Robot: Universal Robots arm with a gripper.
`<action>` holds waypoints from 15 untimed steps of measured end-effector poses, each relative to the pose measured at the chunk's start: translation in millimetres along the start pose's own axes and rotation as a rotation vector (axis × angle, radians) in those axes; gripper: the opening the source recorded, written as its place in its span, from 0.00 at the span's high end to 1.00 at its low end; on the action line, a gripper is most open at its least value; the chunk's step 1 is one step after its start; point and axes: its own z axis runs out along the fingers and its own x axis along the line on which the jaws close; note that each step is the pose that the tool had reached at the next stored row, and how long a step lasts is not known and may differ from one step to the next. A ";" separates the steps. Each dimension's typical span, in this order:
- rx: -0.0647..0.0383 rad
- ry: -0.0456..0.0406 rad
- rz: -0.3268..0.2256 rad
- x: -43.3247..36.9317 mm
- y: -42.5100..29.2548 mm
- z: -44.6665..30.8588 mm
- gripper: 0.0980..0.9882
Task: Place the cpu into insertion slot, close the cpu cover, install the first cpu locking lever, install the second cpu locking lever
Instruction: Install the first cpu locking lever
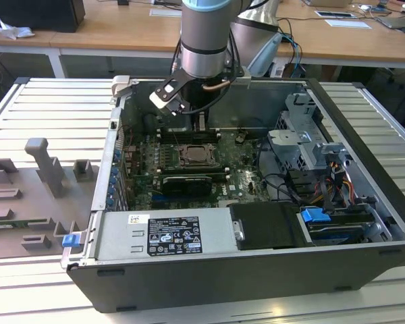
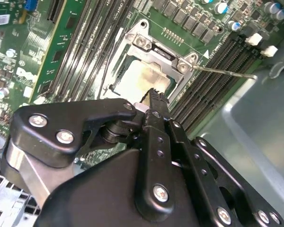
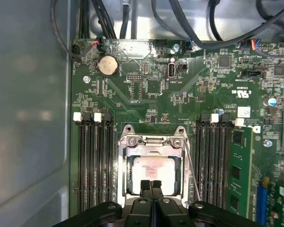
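Currently, the chip (image 3: 154,171) sits in the socket (image 1: 194,156) on the green board (image 3: 146,90), inside the open computer case (image 1: 209,290). The cover (image 3: 151,141) lies down over it, with the chip's pale face showing through the cut-out. The claw (image 3: 151,185) hangs just above the chip, fingers pressed together with nothing between them. One thin wire lever (image 2: 227,72) juts out from the cover's corner, apparently unlatched. Judgement: seating and cover look done; latching remains. The other lever's state cannot be told.
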 end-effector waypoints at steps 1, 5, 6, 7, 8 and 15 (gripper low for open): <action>0.000 0.0000 0.000 0.2 0.0 -6.9 0.99; 0.000 0.0002 0.000 0.7 0.1 -23.0 0.99; 0.000 0.0002 0.000 0.7 0.1 -22.9 0.99; 0.000 0.0000 -0.006 0.6 0.0 -22.5 0.99; 0.001 -0.0001 -0.020 0.7 0.0 -22.3 0.99; 0.006 0.0004 -0.219 0.7 -0.1 -22.1 0.99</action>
